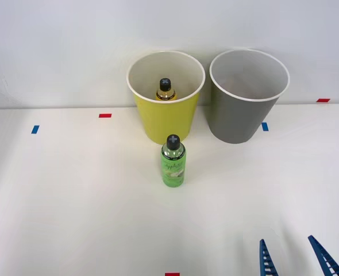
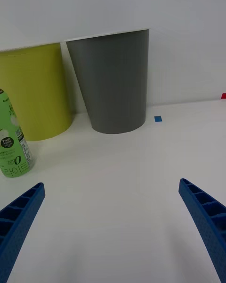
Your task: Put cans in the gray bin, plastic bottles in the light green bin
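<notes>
A clear green plastic bottle (image 1: 173, 160) with a black cap and pale green label stands upright on the white table, just in front of the light green bin (image 1: 165, 118). An amber-gold bottle (image 1: 165, 90) with a black cap stands inside that bin. The gray bin (image 1: 243, 109) stands right of it, and I see nothing in the part of its inside that shows. My right gripper (image 1: 295, 257) is open low at the front right, well short of the bottle. In the right wrist view the green bottle (image 2: 12, 141), light green bin (image 2: 35, 92) and gray bin (image 2: 114, 82) stand ahead of the spread fingers (image 2: 21, 212).
Small blue tape marks (image 1: 35, 129) and red tape marks (image 1: 105, 115) lie on the table (image 1: 72, 201). A white wall rises right behind the bins. Bare tabletop stretches between my gripper and the bottle.
</notes>
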You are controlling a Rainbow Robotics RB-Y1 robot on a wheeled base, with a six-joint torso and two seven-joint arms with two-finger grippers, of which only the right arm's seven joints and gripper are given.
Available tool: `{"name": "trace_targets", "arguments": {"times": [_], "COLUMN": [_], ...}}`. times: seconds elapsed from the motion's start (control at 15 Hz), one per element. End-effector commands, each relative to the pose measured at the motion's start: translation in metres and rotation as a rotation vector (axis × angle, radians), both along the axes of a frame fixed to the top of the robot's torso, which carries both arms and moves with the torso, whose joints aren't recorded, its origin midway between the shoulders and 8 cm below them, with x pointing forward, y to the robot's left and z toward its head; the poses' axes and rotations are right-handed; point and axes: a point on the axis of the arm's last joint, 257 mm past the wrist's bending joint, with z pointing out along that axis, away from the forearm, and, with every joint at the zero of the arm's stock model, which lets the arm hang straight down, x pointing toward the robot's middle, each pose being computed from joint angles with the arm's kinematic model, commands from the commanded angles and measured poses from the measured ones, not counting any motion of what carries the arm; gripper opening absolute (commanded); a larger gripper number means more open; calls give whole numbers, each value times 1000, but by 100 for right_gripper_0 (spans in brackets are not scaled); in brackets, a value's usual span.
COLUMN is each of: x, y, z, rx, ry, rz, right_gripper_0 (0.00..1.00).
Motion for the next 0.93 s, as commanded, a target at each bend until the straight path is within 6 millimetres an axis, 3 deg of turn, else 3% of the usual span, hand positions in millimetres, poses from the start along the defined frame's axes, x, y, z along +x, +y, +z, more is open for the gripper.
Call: {"name": "trace_targets", "arguments": {"times": [0.07, 0.93], "x": [0, 0], "y": [0, 0], "z": [0, 0], "rx": [0, 0], "ry": [0, 0], "rz": [0, 0], "right_gripper_0": [98, 98]}}
